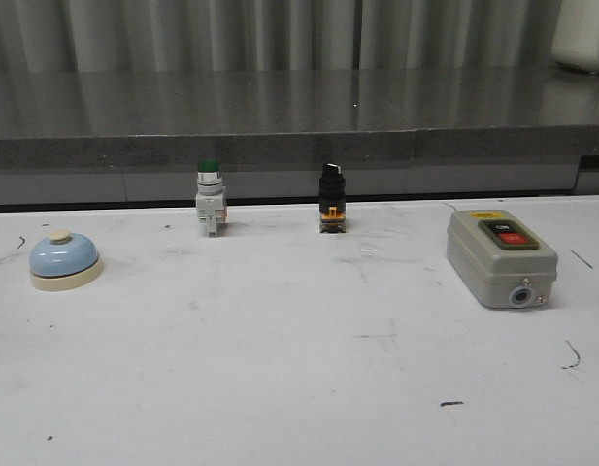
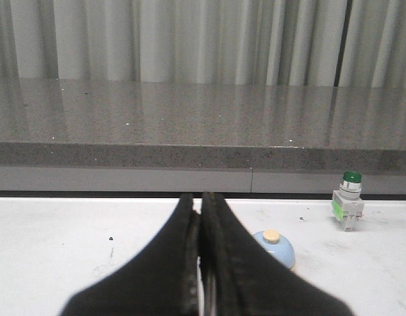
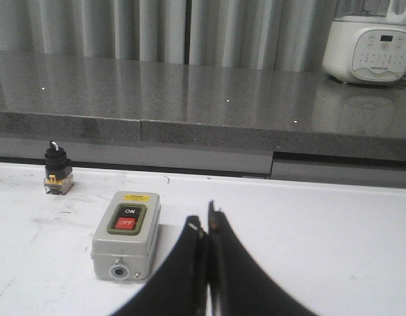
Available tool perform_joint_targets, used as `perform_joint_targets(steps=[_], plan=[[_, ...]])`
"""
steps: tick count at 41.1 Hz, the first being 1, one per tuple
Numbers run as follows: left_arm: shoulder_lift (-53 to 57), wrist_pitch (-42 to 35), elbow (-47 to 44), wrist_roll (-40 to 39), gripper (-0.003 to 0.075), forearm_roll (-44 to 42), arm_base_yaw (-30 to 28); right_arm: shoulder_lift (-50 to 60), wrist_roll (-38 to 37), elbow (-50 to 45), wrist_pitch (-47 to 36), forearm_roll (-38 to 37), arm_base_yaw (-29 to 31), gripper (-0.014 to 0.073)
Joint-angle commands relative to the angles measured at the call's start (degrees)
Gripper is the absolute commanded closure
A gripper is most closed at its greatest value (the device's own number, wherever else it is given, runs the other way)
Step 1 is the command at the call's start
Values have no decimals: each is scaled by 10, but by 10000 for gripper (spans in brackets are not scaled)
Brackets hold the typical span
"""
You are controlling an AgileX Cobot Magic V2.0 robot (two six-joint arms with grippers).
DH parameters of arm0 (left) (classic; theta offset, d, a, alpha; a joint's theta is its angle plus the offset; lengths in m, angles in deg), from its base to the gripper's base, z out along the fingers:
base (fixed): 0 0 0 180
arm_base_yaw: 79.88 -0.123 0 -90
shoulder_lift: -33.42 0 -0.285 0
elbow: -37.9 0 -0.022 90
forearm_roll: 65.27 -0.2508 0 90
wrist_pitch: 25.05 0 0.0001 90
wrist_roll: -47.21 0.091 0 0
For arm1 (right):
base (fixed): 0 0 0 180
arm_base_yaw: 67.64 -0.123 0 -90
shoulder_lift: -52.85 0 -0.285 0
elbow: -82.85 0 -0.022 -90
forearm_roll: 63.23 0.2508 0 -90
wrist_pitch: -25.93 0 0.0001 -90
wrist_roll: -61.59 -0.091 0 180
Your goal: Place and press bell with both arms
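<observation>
The bell is a light-blue dome on a cream base with a cream button. It sits upright at the left of the white table. It also shows in the left wrist view, partly behind a finger. My left gripper is shut and empty, held above the table short of the bell. My right gripper is shut and empty, beside the grey switch box. Neither arm shows in the front view.
A grey switch box with ON and OFF buttons lies at the right. A green-capped push button and a black selector switch stand along the table's far edge. A grey stone ledge runs behind. A white appliance stands on it.
</observation>
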Motion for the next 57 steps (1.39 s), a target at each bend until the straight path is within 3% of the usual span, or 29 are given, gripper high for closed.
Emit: perform_joint_targets(steps=[1, 31, 36, 43, 57], plan=[[8, -51, -13, -3, 740, 6, 0, 10, 0, 3, -46, 3, 3, 663], [8, -51, -13, -4, 740, 6, 0, 10, 0, 3, -59, 3, 3, 663], [8, -89, -8, -6, 740, 7, 0, 10, 0, 24, -37, 3, 3, 663], [6, -76, 71, -6, 740, 7, 0, 4, 0, 107, 34, 3, 3, 663], [-117, 133, 312, -6, 740, 7, 0, -138, 1, 314, 162, 3, 3, 663]])
